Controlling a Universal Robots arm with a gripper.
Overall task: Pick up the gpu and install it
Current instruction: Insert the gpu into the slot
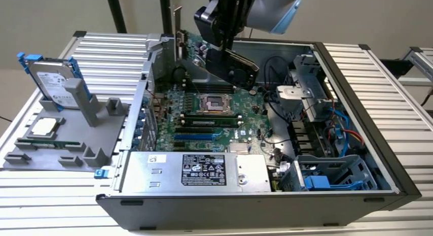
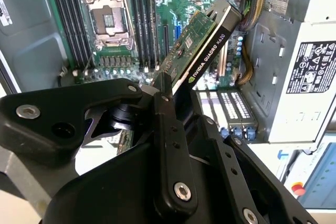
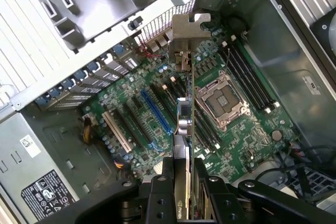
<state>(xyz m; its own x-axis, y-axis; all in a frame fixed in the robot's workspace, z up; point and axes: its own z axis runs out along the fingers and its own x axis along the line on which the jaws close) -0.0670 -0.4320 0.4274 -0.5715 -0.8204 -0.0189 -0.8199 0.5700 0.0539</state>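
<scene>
The ribbed aluminium table [image 1: 382, 89] carries the open computer case [image 1: 203, 215] and, beside it, a grey parts stand [image 1: 40, 157].

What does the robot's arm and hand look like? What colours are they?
The arm is round and silvery grey, with a pale blue cap on its joint. The hand is matte black. It is made of chunky links and flat, straight fingers, with little round holes and shiny silver screws.

The grey plastic tray [image 1: 54, 156] is sitting at the exterior view's left, the open metal computer case [image 1: 237, 211] lying beside it, the green gpu card [image 1: 194, 51] hanging above it.
</scene>
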